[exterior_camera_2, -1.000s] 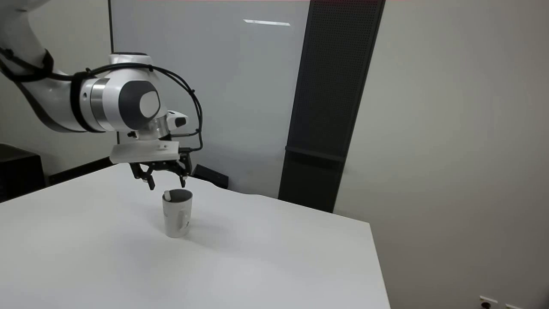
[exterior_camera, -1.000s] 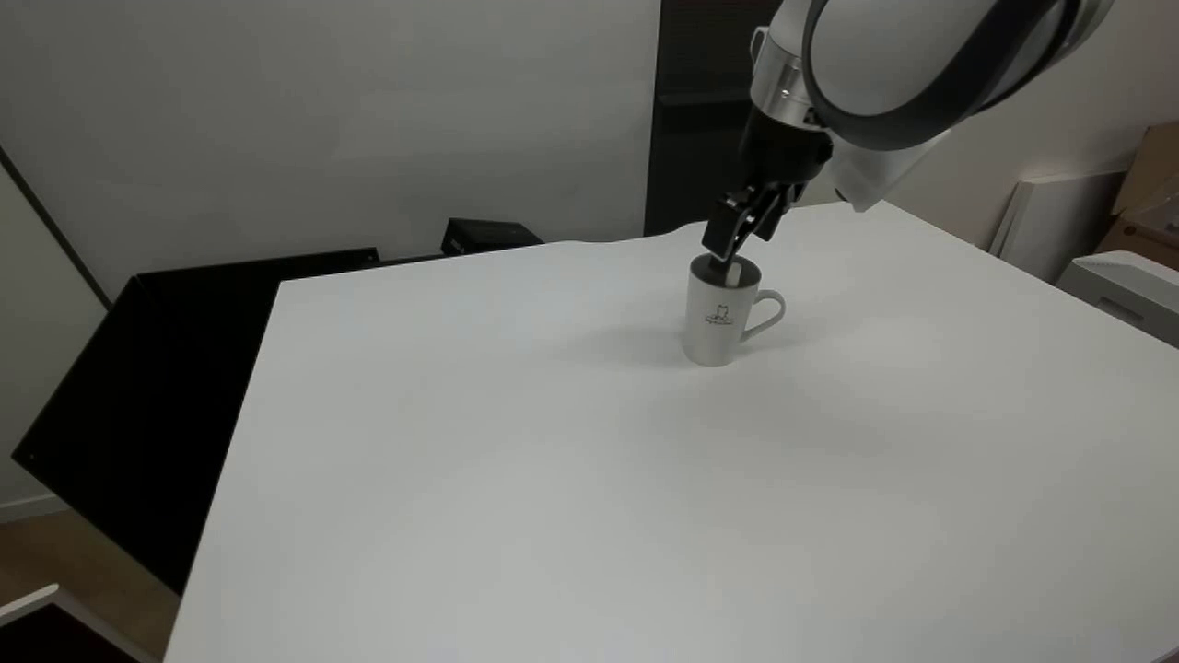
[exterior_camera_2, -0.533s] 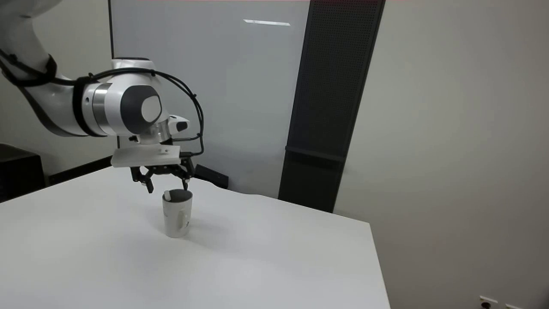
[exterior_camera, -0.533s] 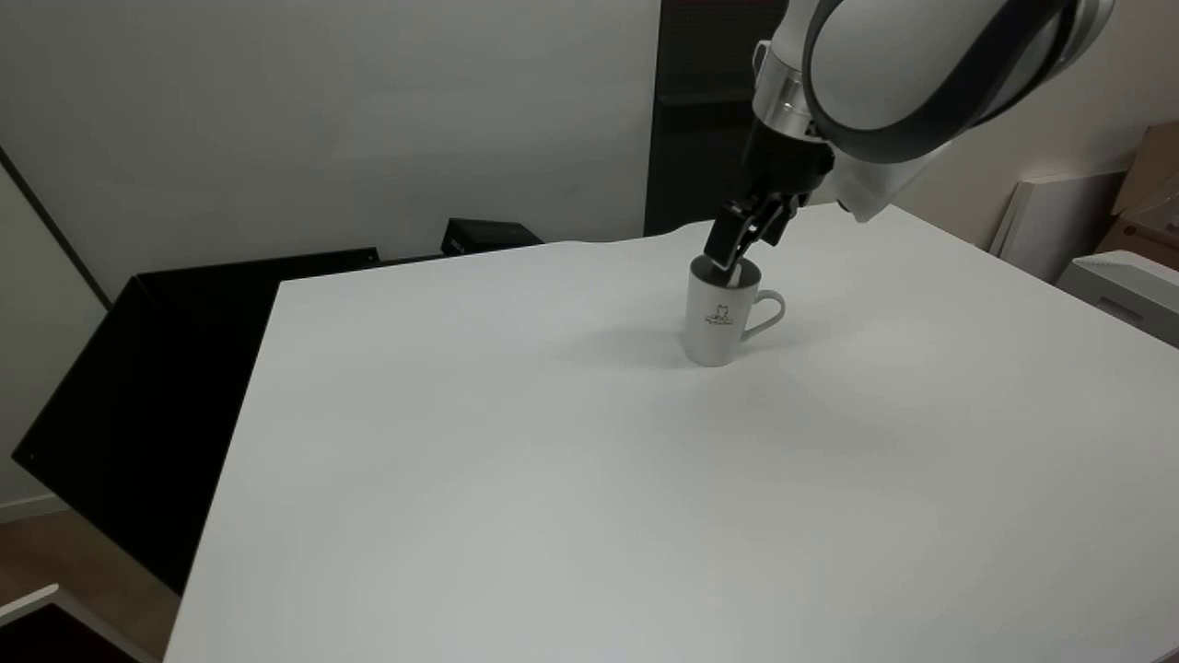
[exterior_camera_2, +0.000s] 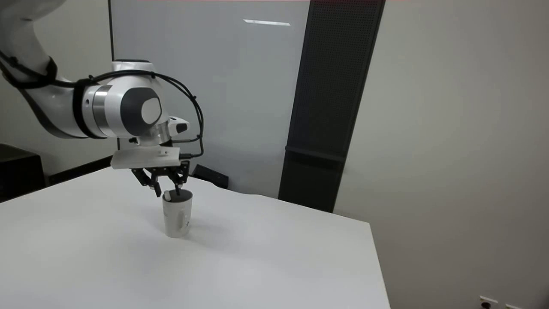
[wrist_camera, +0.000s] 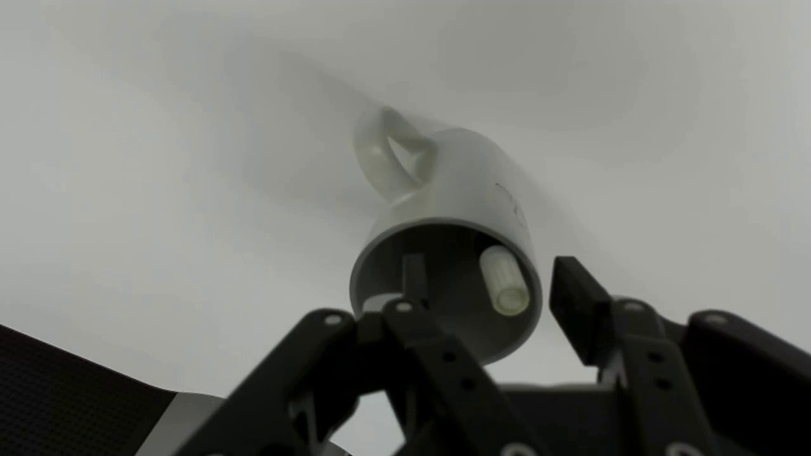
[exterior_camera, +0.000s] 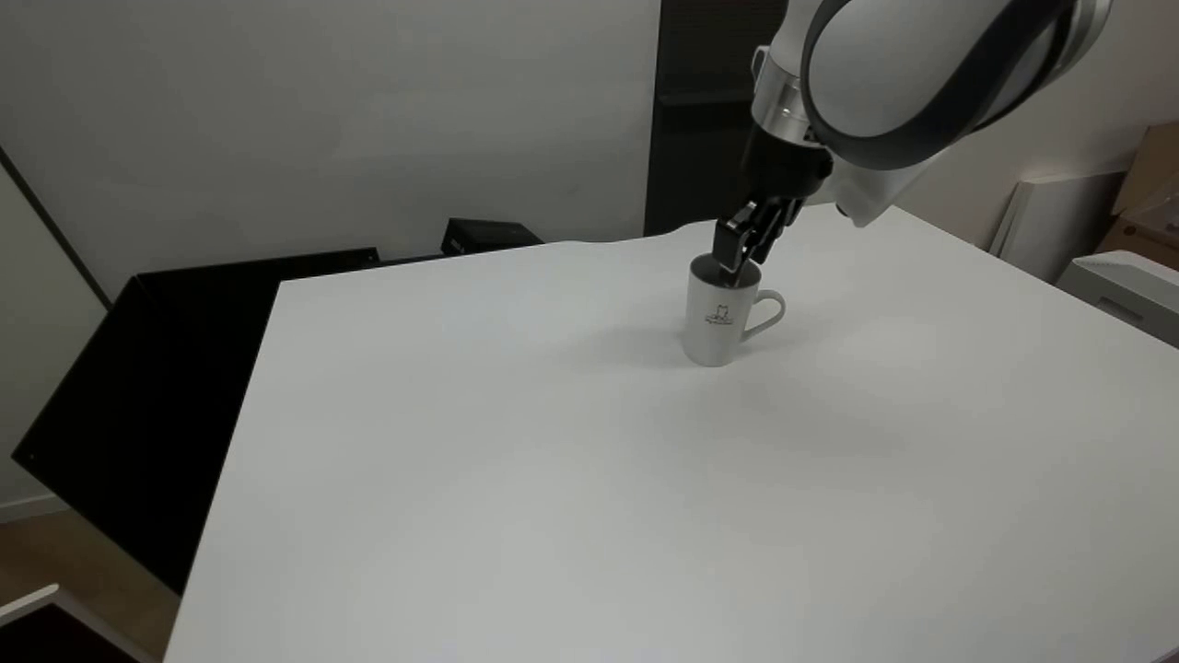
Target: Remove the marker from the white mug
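The white mug (exterior_camera: 711, 324) stands upright on the white table in both exterior views (exterior_camera_2: 176, 219). In the wrist view the mug (wrist_camera: 472, 180) shows its dark inside and loop handle. The marker (wrist_camera: 505, 282) leans inside the mug against the rim; its whitish end also shows at the rim in an exterior view (exterior_camera_2: 167, 195). Its lower part is hidden in the mug. My gripper (wrist_camera: 489, 278) is partly open at the mug's mouth. One finger overlaps the opening, the other is outside the rim by the marker. The marker and rim lie between them; neither finger visibly touches the marker.
The white table (exterior_camera: 516, 442) carries the mug. A black box (exterior_camera: 488, 236) sits behind the table's back edge. A dark panel (exterior_camera_2: 330, 107) and walls stand behind. A pale grey box (exterior_camera: 1124, 290) is at the table's side.
My gripper has moved down to the mug's mouth. Its fingers have come closer together, one now overlapping the mug's opening. The mug and marker have not visibly moved.
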`<action>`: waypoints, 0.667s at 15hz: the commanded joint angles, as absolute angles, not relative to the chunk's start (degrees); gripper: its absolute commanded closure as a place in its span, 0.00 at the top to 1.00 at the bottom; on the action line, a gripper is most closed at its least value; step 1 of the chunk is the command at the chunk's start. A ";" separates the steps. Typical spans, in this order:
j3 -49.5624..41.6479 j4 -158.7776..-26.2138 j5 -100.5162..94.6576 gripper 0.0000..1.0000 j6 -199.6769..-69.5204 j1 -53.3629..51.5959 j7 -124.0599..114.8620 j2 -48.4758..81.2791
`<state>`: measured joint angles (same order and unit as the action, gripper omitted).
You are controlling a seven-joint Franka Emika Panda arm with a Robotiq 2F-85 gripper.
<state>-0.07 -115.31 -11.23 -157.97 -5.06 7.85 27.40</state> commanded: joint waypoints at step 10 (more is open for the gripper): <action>-0.33 -111.61 -10.32 0.06 -155.00 -5.51 4.64 25.73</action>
